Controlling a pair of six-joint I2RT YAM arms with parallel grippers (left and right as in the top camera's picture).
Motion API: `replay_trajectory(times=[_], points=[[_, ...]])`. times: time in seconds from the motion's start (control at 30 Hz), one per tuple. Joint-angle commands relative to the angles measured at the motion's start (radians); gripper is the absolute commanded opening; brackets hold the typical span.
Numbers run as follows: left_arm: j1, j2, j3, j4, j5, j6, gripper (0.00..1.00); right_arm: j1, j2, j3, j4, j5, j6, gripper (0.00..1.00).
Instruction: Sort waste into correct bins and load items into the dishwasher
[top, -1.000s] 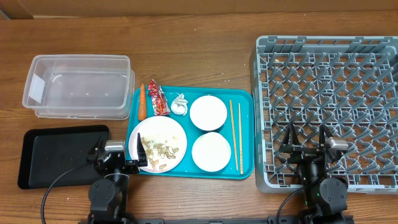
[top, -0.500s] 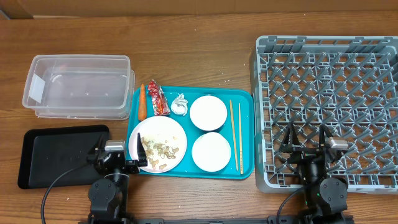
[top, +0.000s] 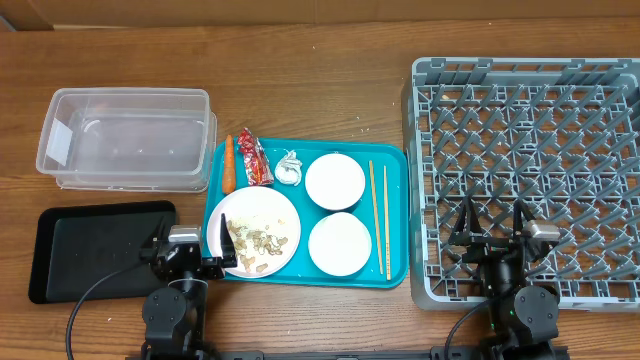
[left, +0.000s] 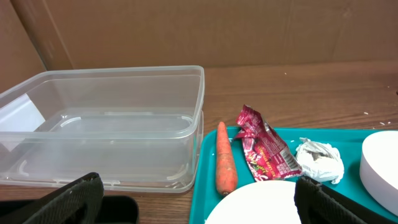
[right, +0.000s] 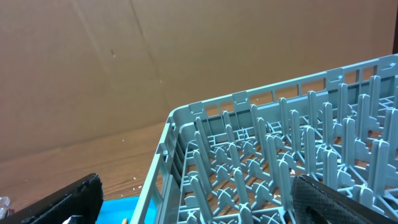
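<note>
Both arms sit low at the bottom of the overhead view; the left gripper (top: 187, 232) is spread wide and holds nothing, one finger over the near rim of the plate (top: 262, 212); the right gripper (top: 492, 228) is just as wide and bare, above the lower left part of the rack (top: 530, 130).

Nothing looks sorted yet. The carrot (top: 228, 163), wrapper (top: 254, 160) and tissue (top: 290, 167) lie in a row at the upper left of the teal tray (top: 395, 160), and the food scraps (top: 255, 243) sit on the plate; the two bowls (top: 335, 180) are at the tray's centre and the chopsticks (top: 378, 218) along its right side; the clear tub (top: 125, 138) at upper left and the black tray (top: 95, 250) at lower left have nothing in them.

The slips I'd expect:
- The carrot and wrapper lie just beside each other, so a wide pinch could take both, and one would land in the wrong bin.
- The carrot is round and may roll off a loose grip.
- If the plate is lifted before the scraps are cleared, any tilt sends them onto the table or into the rack.
- The chopsticks lie flat and thin, hard to get under; they could drop through the lattice.
- The right fingers could catch on the pegs if they swing sideways.
</note>
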Motion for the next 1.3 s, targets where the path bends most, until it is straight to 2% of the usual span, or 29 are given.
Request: replay_trajectory(times=[0.0, 0.93, 1.03, 1.13, 1.2, 1.27], points=[[0.006, -0.011, -0.004, 0.002, 0.005, 0.016, 1.00, -0.001, -0.012, -0.010, 0.007, 0.002, 0.000, 1.00], [0.006, -0.011, -0.004, 0.002, 0.004, 0.017, 1.00, -0.001, -0.012, -0.010, 0.007, 0.002, 0.000, 1.00], [0.006, -0.011, -0.004, 0.063, -0.063, 0.068, 1.00, -0.001, -0.012, -0.010, 0.056, 0.002, 0.000, 1.00], [0.006, -0.011, -0.004, 0.061, -0.054, 0.067, 1.00, -0.001, -0.012, -0.010, 0.068, 0.001, 0.001, 1.00], [0.005, -0.011, -0.004, 0.082, 0.010, 0.044, 1.00, -0.001, -0.012, -0.010, 0.037, -0.033, 0.001, 1.00], [0.005, -0.011, -0.005, 0.091, 0.172, -0.015, 1.00, -0.001, -0.011, -0.010, 0.010, -0.058, 0.002, 1.00]])
